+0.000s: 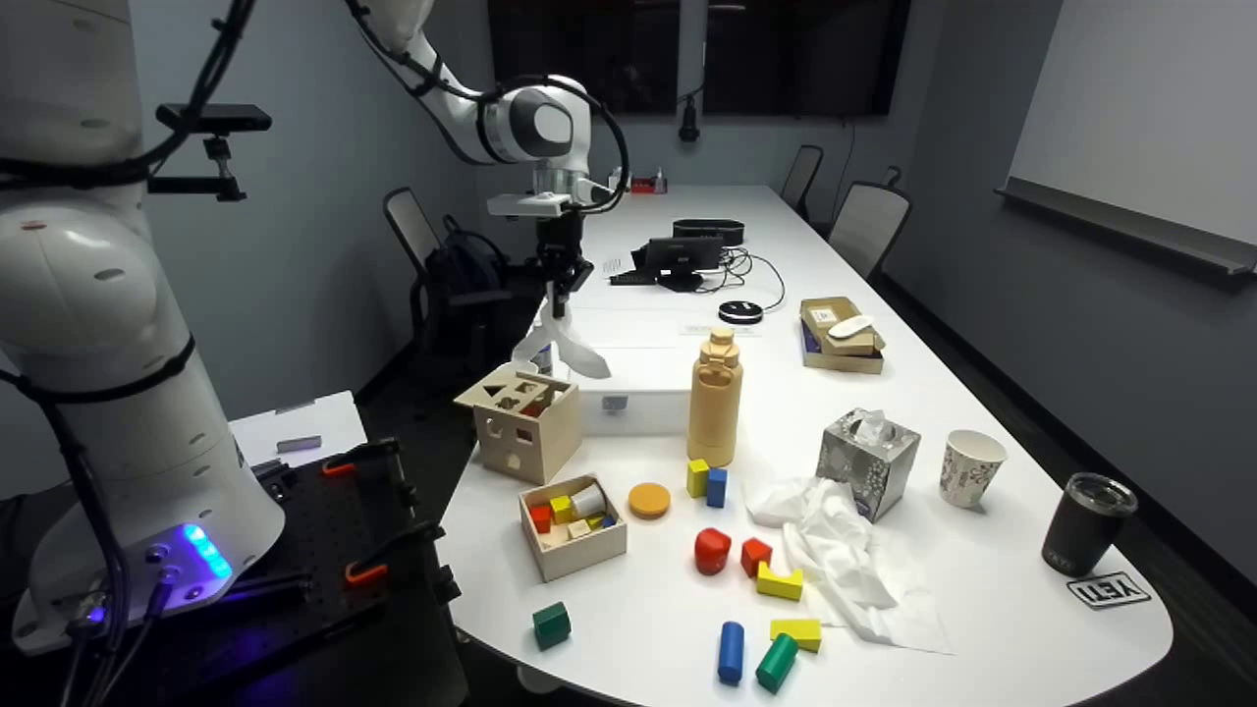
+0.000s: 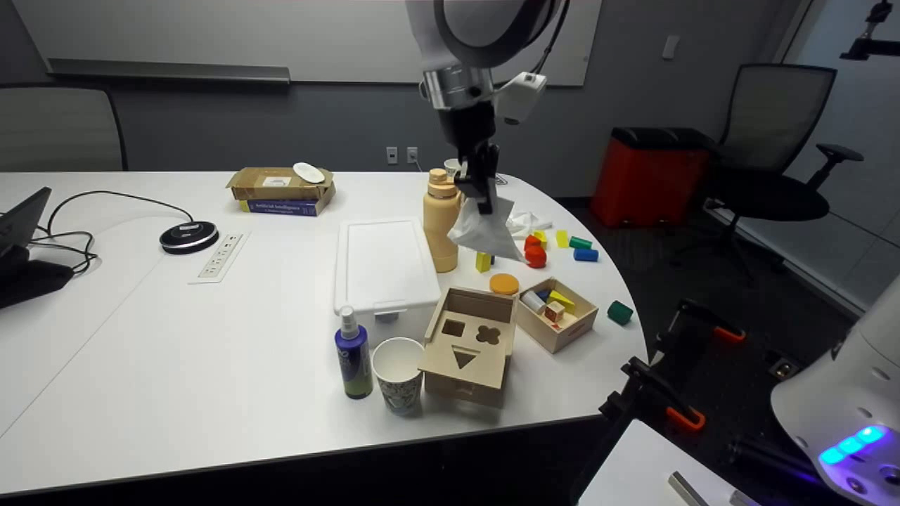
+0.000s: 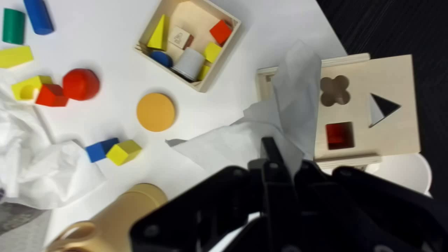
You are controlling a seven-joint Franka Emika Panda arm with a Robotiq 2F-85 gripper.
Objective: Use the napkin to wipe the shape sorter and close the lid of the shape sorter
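The hand (image 2: 485, 206) grips the napkin (image 2: 491, 235) and hangs above the shape sorter (image 1: 540, 447), over toward its uncovered end, the side on which the tan bottle (image 1: 715, 412) also stands. The coming move turns on how the lid (image 3: 359, 108) lies: it juts from the sorter's opposite side, away from the hand, and its line of travel appears to run straight back toward the hand's side. Wiping probably calls for lowering the napkin and drawing it across the sorter onto the jutting panel; closing would then mean a push from the outer edge toward the gap. In the wrist view the napkin overlaps the sorter's uncovered end, but in both exterior views it hangs higher; whether any trailing corner touches the wood is not clear.

The sorter is a pale wooden cube, upright on the surface (image 2: 176, 344), with a paper cup (image 2: 399, 383) just beside one face and the block tray (image 1: 589, 557) just beside another. Square, triangular and four-lobed holes pierce the lid, with something red (image 3: 335, 134) behind the square. The napkin is thin, white and creased, drooping in pointed folds.
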